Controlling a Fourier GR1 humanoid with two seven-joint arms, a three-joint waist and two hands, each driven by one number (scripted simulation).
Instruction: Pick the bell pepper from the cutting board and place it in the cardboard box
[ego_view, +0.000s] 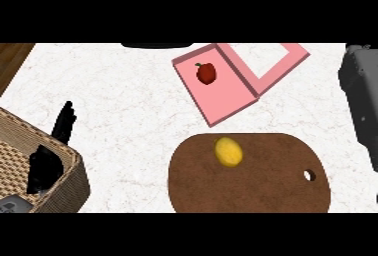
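Bell pepper (207, 73) lies red inside the pink box (221, 90), off the cutting board (251, 175) | left hand (63, 122) fingers straight, empty | right arm edge only, fingers unseen | risk: you grab the yellow fruit (228, 151) on the board instead.

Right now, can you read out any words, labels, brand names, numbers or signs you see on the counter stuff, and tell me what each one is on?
None: no readable text shows anywhere.
Pink box: plain, no print.
Brown cutting board: bare, no mark.
Wicker basket: no tag seen.
Red pepper and yellow fruit: no stickers.
Grey object at the right edge: no lettering visible.
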